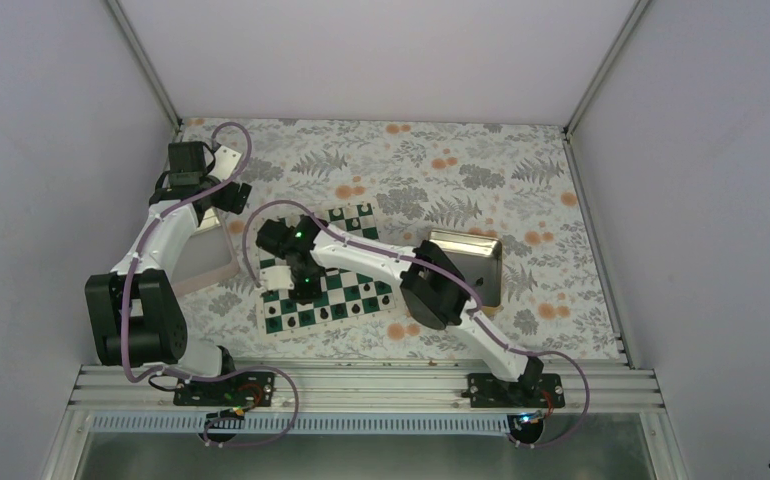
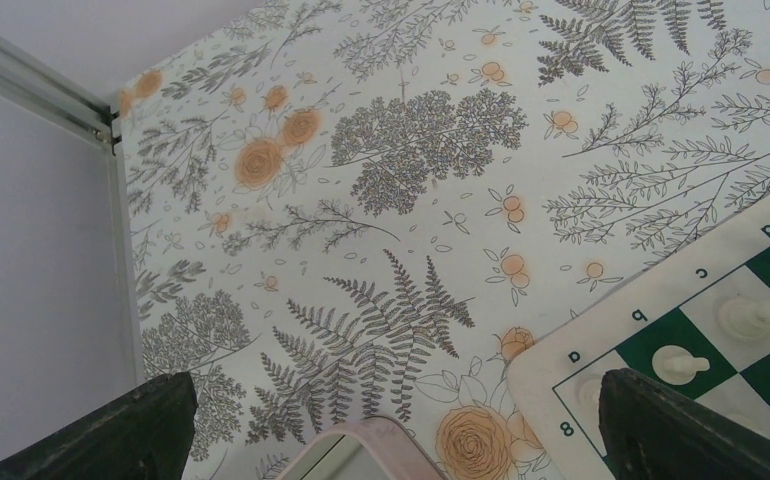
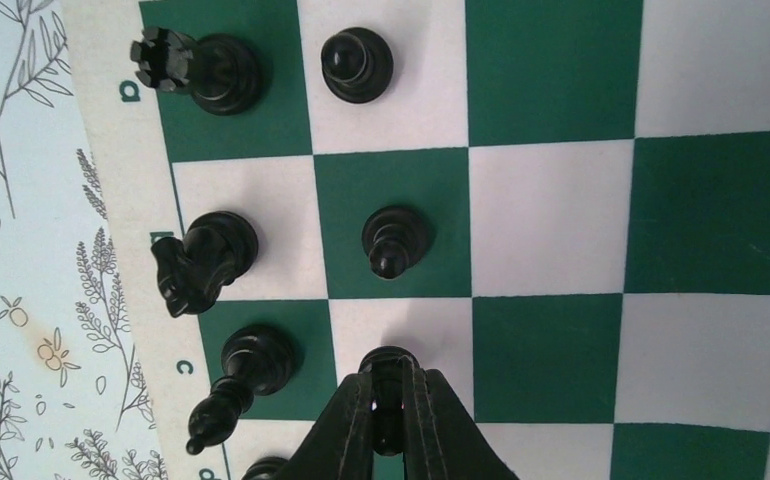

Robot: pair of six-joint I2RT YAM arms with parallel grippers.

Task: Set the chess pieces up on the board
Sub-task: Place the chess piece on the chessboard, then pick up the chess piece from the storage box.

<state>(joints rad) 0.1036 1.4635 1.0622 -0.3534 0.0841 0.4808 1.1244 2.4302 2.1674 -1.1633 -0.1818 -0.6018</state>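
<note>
Right wrist view gives you what overhead cannot: the right gripper (image 3: 389,400) is nearly shut over a black pawn (image 3: 389,362) on the board (image 3: 551,220), toward its near left corner. The left gripper (image 2: 391,440) gapes wide, holding nothing. Overhead, the right arm (image 1: 381,260) hides the board's middle. The border letters (image 3: 129,92) read a and c.

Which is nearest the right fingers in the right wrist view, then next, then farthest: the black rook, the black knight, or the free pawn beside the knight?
1. Free pawn, green square just ahead of the right fingers, which are over a second pawn.
2. Black knight, white edge square, left of that pawn.
3. Black rook, green corner square, upper left.
</note>
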